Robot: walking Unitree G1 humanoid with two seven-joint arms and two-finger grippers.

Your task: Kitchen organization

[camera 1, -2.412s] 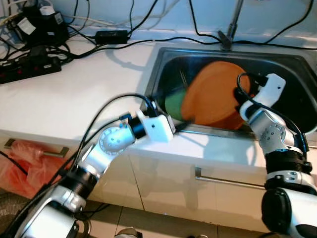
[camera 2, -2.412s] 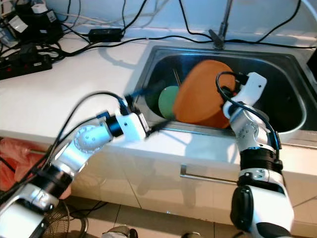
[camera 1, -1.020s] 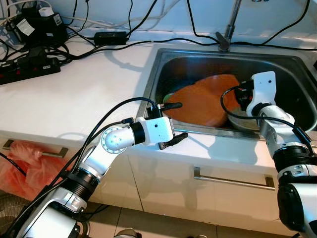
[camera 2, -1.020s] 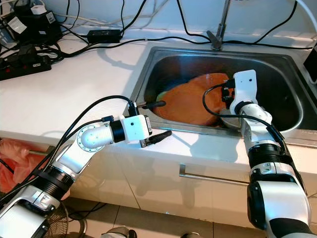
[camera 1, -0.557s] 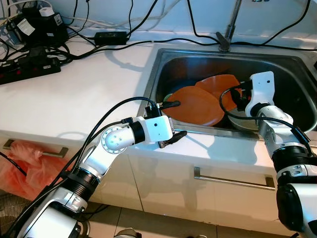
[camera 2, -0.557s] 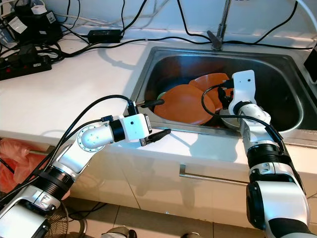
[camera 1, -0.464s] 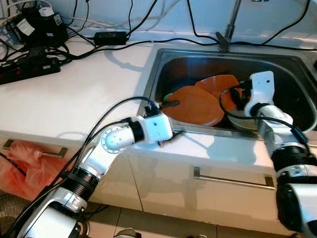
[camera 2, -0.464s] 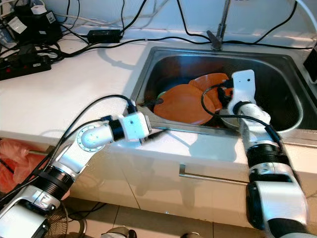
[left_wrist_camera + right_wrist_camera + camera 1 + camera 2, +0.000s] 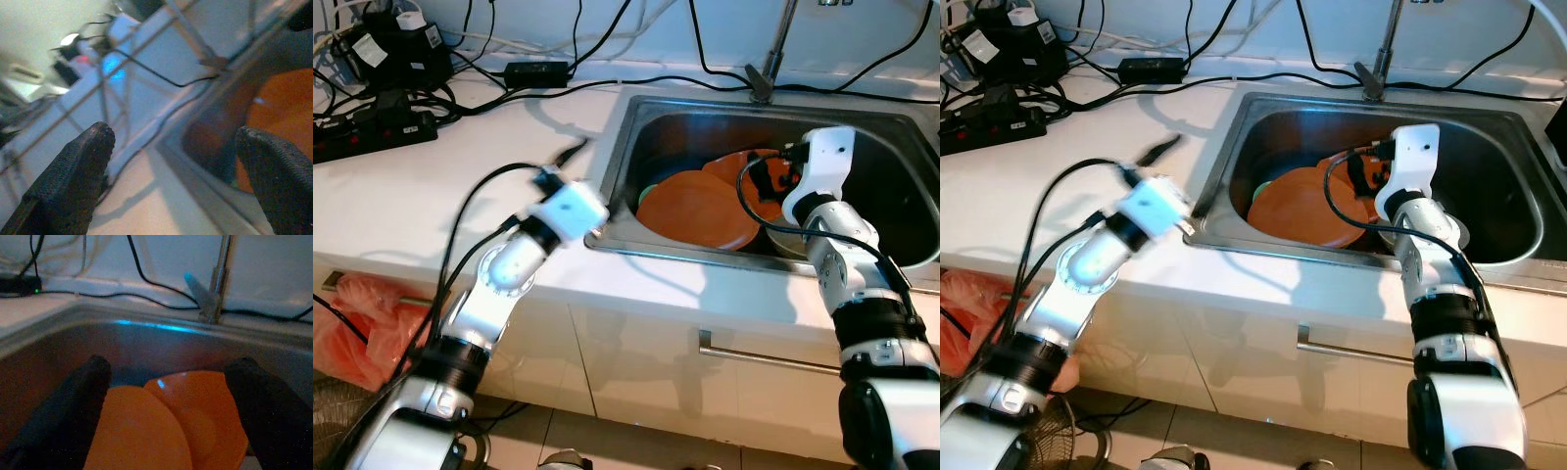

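Two orange plates lie overlapping in the steel sink [image 9: 636,245]: the larger plate [image 9: 695,211] in front, the second plate [image 9: 759,164] behind it. A green dish [image 9: 646,192] peeks out at their left edge. My right gripper [image 9: 170,364] hangs open inside the basin just above the plates, and its fingers [image 9: 85,396] hold nothing. My left gripper [image 9: 579,186] is open too, raised over the white counter [image 9: 460,206] by the sink's left rim, with nothing in it.
A faucet [image 9: 766,69] stands behind the sink. Power strips and black cables [image 9: 372,132] crowd the counter's far left. A grey bowl [image 9: 785,241] sits under my right forearm. Below the counter are a drawer handle [image 9: 764,357] and a red bag [image 9: 362,313].
The large orange plate went from standing on edge to lying flat in the sink. My left gripper moved from the sink's front rim to above the counter.
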